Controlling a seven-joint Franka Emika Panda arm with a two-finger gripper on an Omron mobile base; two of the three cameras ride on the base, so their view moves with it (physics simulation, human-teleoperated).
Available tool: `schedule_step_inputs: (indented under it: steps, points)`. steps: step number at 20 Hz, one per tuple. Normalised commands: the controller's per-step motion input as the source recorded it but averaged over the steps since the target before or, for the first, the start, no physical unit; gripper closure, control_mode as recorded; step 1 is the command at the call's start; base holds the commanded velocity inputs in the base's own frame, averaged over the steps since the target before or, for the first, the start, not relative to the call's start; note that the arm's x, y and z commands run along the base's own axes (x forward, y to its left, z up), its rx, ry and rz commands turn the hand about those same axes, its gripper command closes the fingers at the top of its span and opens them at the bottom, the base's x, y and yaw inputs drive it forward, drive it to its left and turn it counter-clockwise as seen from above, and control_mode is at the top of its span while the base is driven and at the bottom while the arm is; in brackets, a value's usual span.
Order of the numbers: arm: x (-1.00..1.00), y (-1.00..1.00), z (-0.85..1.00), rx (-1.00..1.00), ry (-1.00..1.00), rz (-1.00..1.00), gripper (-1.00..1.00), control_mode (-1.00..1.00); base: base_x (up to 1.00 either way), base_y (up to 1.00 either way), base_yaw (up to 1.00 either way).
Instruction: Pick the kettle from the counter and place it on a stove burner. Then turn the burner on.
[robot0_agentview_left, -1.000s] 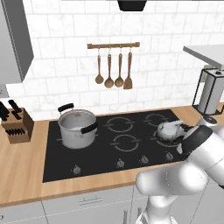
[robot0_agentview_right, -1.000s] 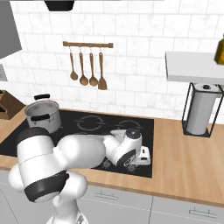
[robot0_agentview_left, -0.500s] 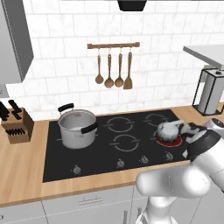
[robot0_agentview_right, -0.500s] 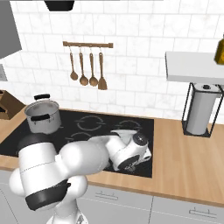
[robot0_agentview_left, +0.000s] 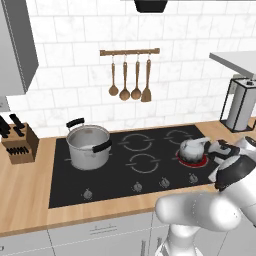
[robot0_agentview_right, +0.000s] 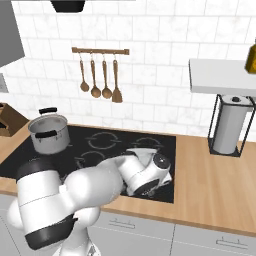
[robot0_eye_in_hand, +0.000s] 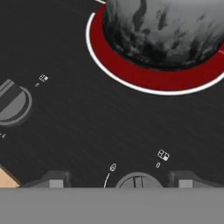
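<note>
The small silver kettle stands on the front right stove burner, which glows red around its base. In the hand view the kettle is at the top, with the red burner ring below it. My gripper is open and points down at the cooktop's front strip. Its two fingertips stand wide apart on either side of a round grey knob and hold nothing. In the right base view my hand hides most of the kettle. The wooden counter runs around the cooktop.
A large steel pot sits on the left burner. A knife block stands at the far left and a paper towel holder at the far right. Wooden utensils hang on the wall. Another knob lies to the left.
The burner under the kettle has gone from a plain grey ring to glowing red. My hand has stayed low at the cooktop's front right, shifting only slightly.
</note>
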Motion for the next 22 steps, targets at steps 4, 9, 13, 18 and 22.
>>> schedule_step_inputs:
  steps: [4,9,13,18,22]
  points:
    - [-0.01,-0.28,1.0,0.1,-0.17,0.0,-1.0,-1.0,0.0,0.0,0.0]
    - [0.0,-0.29,0.69,0.09,-0.18,0.0,-1.0,-1.0,0.0,0.0,0.0]
    - [0.0,0.0,0.0,0.0,0.0,0.0,-1.0,-1.0,0.0,0.0,0.0]
    - [0.0,0.0,0.0,0.0,0.0,0.03,-1.0,-1.0,0.0,0.0,0.0]
    - [0.0,0.02,0.04,0.0,0.0,0.26,-1.0,-1.0,0.0,0.0,0.0]
